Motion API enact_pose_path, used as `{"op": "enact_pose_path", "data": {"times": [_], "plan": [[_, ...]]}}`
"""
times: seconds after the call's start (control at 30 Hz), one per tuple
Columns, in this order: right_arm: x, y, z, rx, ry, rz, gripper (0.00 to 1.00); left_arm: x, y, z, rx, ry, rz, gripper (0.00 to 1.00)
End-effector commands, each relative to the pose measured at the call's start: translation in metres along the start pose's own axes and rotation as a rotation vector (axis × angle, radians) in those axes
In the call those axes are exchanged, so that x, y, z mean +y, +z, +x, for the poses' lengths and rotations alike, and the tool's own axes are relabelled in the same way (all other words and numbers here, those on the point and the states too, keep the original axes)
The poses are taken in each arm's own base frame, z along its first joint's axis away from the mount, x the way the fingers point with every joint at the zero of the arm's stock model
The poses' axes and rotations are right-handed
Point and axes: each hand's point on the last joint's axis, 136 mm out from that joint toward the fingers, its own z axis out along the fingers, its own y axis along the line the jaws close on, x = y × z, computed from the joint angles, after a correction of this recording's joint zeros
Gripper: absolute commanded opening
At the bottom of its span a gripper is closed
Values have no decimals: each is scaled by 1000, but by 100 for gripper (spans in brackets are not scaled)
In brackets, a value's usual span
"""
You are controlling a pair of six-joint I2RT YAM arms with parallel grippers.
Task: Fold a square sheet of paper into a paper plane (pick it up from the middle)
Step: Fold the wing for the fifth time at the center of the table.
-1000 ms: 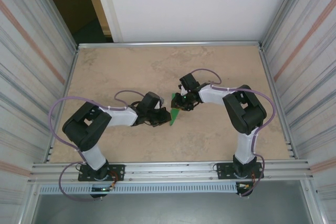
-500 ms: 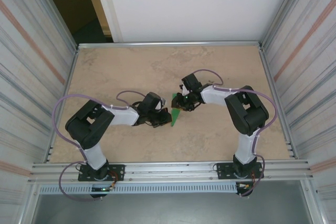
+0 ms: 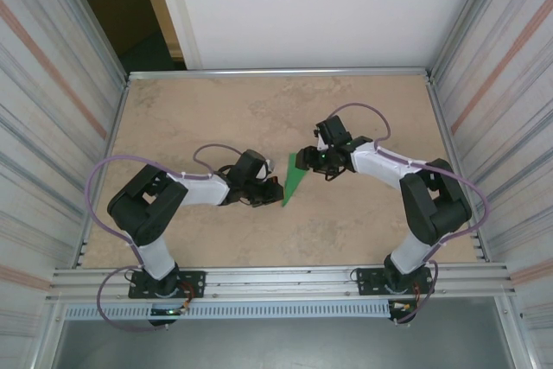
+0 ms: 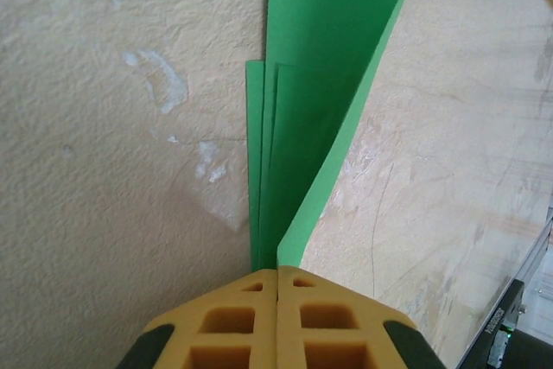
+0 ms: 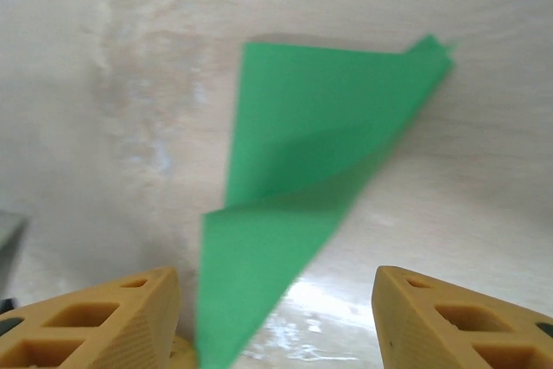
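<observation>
- Left gripper (image 4: 277, 272) first: its two yellow pads are pressed together on the near end of a piece of thin bright green paper (image 4: 320, 84), folded into a slim pointed wedge, so I read it as clamped on that paper.
- From the left wrist I can see several stacked layers in the green paper, with one flap lifting off to the right of the others.
- I count one piece of green paper (image 3: 294, 181). It is near the middle of the mottled beige tabletop (image 3: 199, 110), between the two grippers, running from the left gripper (image 3: 276, 191) up towards the right one.
- My right gripper (image 5: 275, 287) has its pads spread wide. The green paper (image 5: 320, 118) sits ahead of them and between them, and neither pad is pinching it.
- Compared with a second ago, the right gripper (image 3: 306, 159) has let go and backed off to the right. Its elbow has swung out towards the right wall, and more of the paper's length now shows.
- The left arm sits much where it was.
- Two arms and two grippers in all, each arm trailing a looped purple cable (image 3: 97, 181).
- Around them are striped side walls (image 3: 52, 110), a white back panel (image 3: 311, 6) and an aluminium rail (image 3: 276, 278) along the near edge.
- From above, the paper's near tip shows just past the left gripper's black body.
</observation>
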Motion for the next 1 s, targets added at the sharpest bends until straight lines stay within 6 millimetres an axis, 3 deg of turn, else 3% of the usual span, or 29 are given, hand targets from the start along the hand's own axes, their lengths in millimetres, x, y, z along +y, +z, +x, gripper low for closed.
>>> {"op": "enact_pose_path", "data": {"times": [0.0,0.3,0.43,0.7,0.83,0.97], "plan": [[-21,6,13,49,5,58,61,-9,-6,-8,-25,90,4,5],[-23,9,11,45,81,10,63,-18,-10,-8,-56,228,-17,4],[-24,-1,4,-22,120,-52,64,-28,-17,-10,-96,333,-27,4],[-18,-27,-3,-126,145,-156,65,-27,-13,-9,-110,425,-69,2],[-3,-38,-3,-152,119,-259,65,-27,-6,-8,-108,457,-71,2],[12,-36,1,-105,98,-348,61,-26,-3,-8,-118,481,-71,1]]}}
